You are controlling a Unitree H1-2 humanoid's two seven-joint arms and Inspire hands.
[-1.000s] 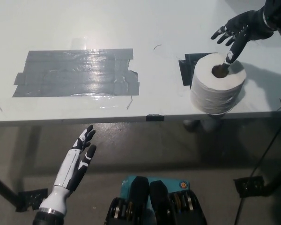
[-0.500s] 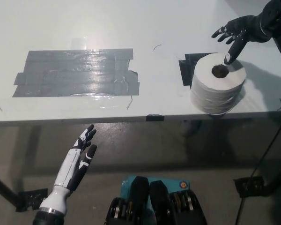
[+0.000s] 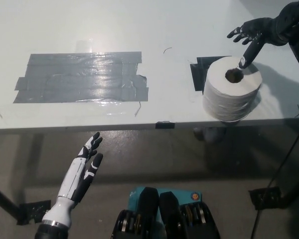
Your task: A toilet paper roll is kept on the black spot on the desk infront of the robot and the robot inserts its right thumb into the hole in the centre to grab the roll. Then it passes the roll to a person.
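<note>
The white left hand (image 3: 83, 168) rests low at near left, below the worktop (image 3: 139, 30) edge, fingers spread and holding nothing. The toilet paper roll (image 3: 232, 88) stands upright at the worktop's near right, partly covering the black spot (image 3: 199, 69). Beyond it, the black right hand (image 3: 251, 36) hovers with fingers spread, thumb angled down at the roll's top rim beside the hole.

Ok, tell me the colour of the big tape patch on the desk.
Grey and glossy: the tape patch shows clearly in the head view, on the white desk.

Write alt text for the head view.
The black right hand hovers open over a toilet paper roll standing on a black spot on the white desk, thumb pointing toward its hole. The white left hand rests open below the desk edge.
</note>
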